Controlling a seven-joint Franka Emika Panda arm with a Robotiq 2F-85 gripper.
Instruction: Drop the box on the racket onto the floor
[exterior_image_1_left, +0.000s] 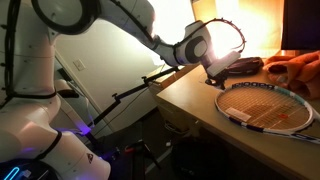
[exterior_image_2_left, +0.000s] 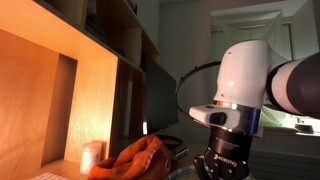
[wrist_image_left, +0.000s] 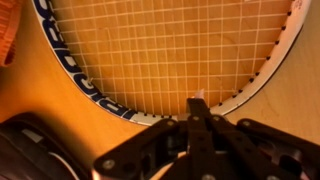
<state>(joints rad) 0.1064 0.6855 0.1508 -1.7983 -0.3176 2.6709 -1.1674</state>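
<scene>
The racket (wrist_image_left: 170, 45) lies flat on a wooden table (exterior_image_1_left: 190, 105), its pale string grid ringed by a white-and-blue frame. In an exterior view the racket (exterior_image_1_left: 268, 105) sits near the table's front edge. My gripper (wrist_image_left: 197, 104) is shut, its fingers pressed together with a small pale thing between them, and the tips sit right at the near rim of the racket head. From the side, the gripper (exterior_image_1_left: 217, 76) hangs low just behind the racket. The box shows in no view. The floor (exterior_image_1_left: 140, 160) below the table edge is dark with a purple glow.
An orange cloth (exterior_image_1_left: 300, 70) is bunched behind the racket and also shows as a heap (exterior_image_2_left: 140, 160) beside a pale roll (exterior_image_2_left: 92, 155). A dark rounded object (wrist_image_left: 30, 150) lies left of my gripper. A wooden shelf unit (exterior_image_2_left: 60, 90) stands alongside.
</scene>
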